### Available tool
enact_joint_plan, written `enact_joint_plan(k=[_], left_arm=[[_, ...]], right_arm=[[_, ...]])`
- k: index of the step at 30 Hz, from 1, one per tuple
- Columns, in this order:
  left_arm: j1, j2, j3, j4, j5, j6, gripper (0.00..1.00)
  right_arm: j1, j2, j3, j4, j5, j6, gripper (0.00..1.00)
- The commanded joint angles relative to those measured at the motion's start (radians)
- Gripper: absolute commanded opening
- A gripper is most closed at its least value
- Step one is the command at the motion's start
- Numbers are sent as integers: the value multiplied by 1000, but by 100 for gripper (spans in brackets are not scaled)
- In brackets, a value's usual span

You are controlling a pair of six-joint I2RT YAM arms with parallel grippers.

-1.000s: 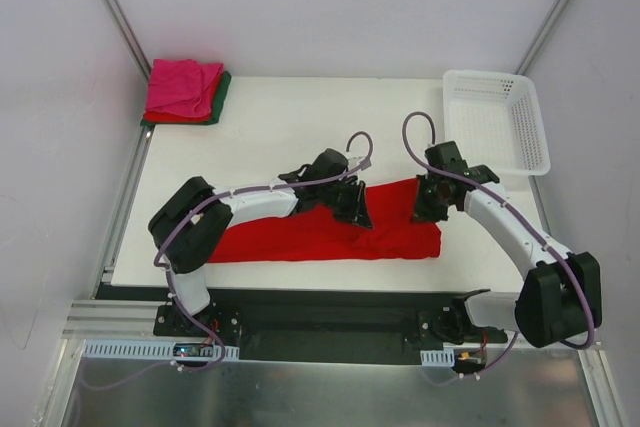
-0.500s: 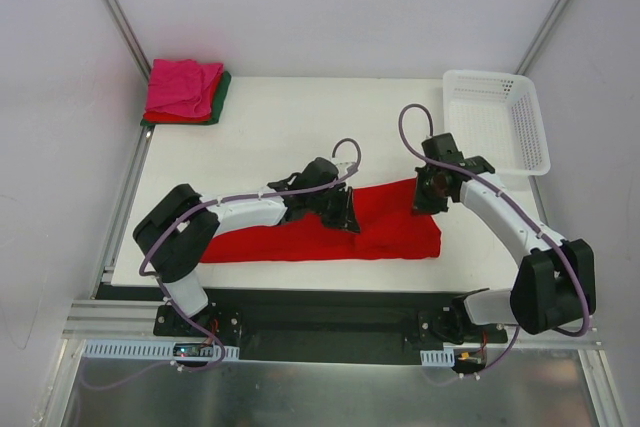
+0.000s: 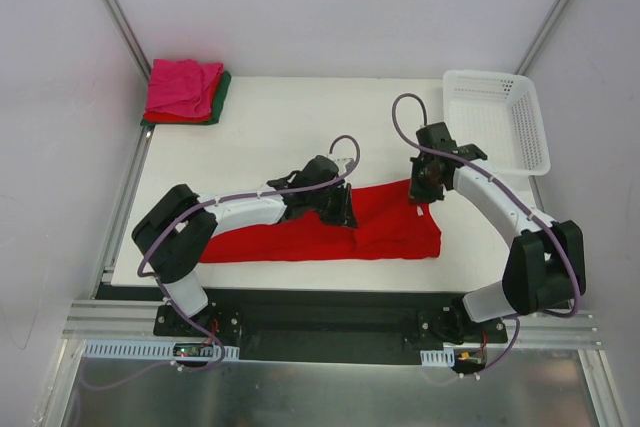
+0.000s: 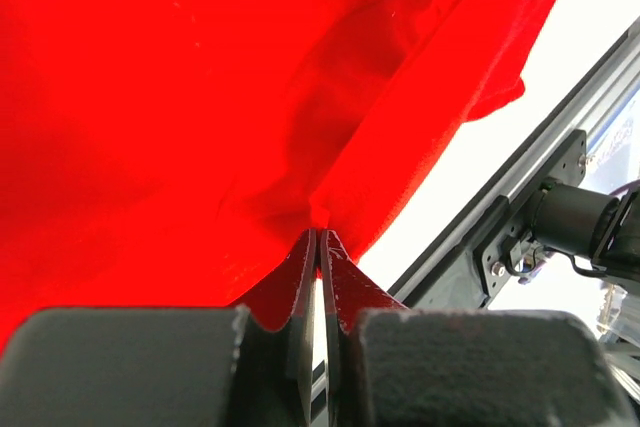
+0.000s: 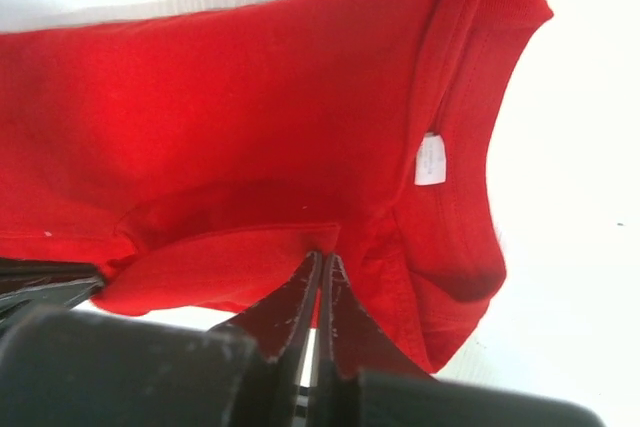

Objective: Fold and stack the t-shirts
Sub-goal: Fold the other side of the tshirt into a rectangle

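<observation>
At the far left corner of the bench (image 3: 290,127) lies the folded pile (image 3: 185,90), a pink t-shirt on top with a red and a dark green one showing under it. The red t-shirt (image 3: 270,242) lies as a long band near the front edge of the bench, running from the left side toward the right.

The left hand (image 3: 338,209) is over the middle of this band. In its wrist view the fingers (image 4: 300,282) are pressed together on a small pinch of red cloth. The right hand (image 3: 424,187) is at the right end. Its fingers (image 5: 290,297) are also closed on the cloth, beside the collar (image 5: 462,97) with its white label (image 5: 430,160). How many layers each pinch holds, I cannot tell.

I see four risks. Both pinches look thin, so a quick pull can let the cloth slip out. If one hand lifts more than the other, the fold will come out crooked. The hands are also near each other, so a move inward can make them touch.

The front edge of the t-shirt is close to the bench edge, so dragging forward can hang it over. The open room is behind it, between the pile and the white basket (image 3: 497,122), which stands just beside the right arm.
</observation>
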Motion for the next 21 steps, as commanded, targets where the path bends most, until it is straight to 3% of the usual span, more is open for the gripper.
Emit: enact_joint_plan(k=[1,12,21], left_arm=[[20,-64,53,-61,-39,59,0],[106,-70,82,-115,-33,125,0],[114,-35,106,-120,-16,134,0]], right_arm=[[2,33,54,19,1,-31,1],[2,96,86,22,2,-47,1],[2,145,117,30,7,-50,1]])
